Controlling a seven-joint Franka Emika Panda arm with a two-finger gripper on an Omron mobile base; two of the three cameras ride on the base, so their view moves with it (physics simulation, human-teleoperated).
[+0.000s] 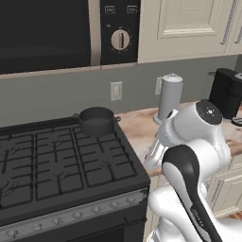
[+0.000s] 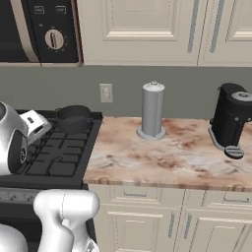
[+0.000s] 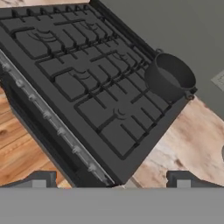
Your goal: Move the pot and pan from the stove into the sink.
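Pot (image 3: 169,78) sits beyond the wide-open gripper (image 3: 109,180).

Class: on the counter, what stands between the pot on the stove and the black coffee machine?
A grey paper towel holder stands on the counter between the pot and the coffee machine, seen in the right base view.

Dark grey pot (image 1: 97,121), black stove (image 1: 56,165), marbled tan-pink counter (image 2: 172,152)

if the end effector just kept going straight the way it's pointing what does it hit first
Most likely the stove: the hand view looks down on its grates, with the open end effector near the front right corner. The pot sits off to the back right, out of that line. Depth is hard to judge.
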